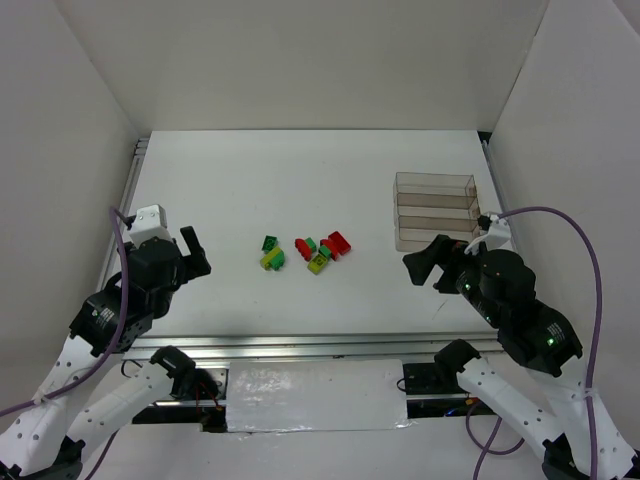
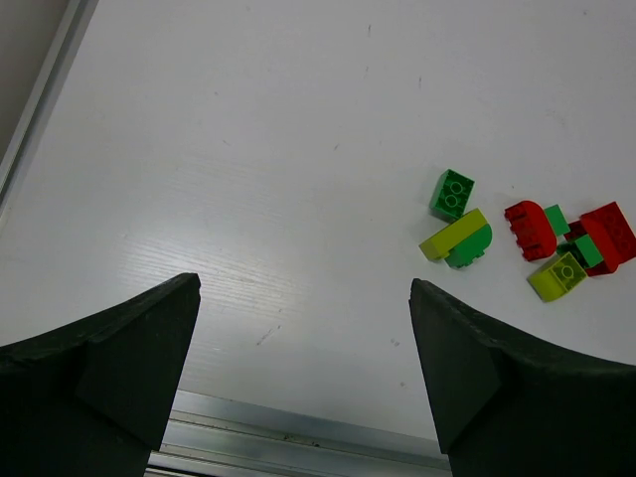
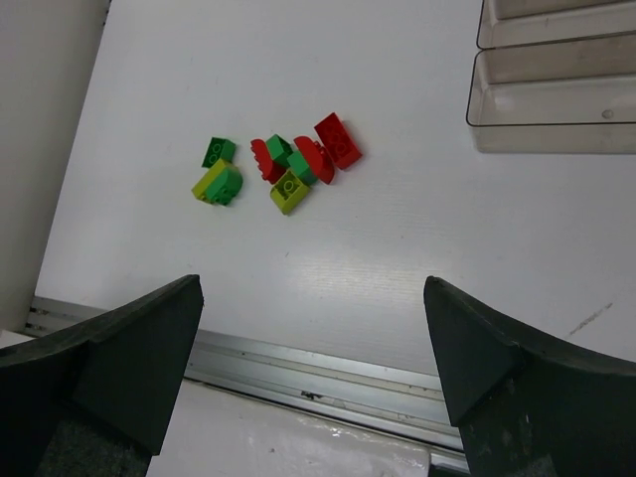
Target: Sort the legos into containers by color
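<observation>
Several tiny legos [image 1: 305,252] lie in a loose cluster mid-table: a dark green brick [image 1: 270,243], a yellow-green and green pair [image 1: 272,260], red pieces [image 1: 340,242] and a yellow-green brick [image 1: 319,264]. The clear three-compartment tray [image 1: 436,210] stands at the right and looks empty. My left gripper [image 1: 195,250] is open and empty, left of the cluster. My right gripper [image 1: 428,262] is open and empty, just in front of the tray. The left wrist view shows the legos [image 2: 457,238] ahead to the right of the open left gripper [image 2: 304,288]. The right wrist view shows the legos [image 3: 289,191], the tray [image 3: 552,109] and the open right gripper [image 3: 313,283].
An aluminium rail [image 1: 300,345] runs along the table's near edge, with a white taped plate [image 1: 315,395] below it. Another rail [image 1: 130,190] lines the left edge. White walls enclose the table on the left, back and right.
</observation>
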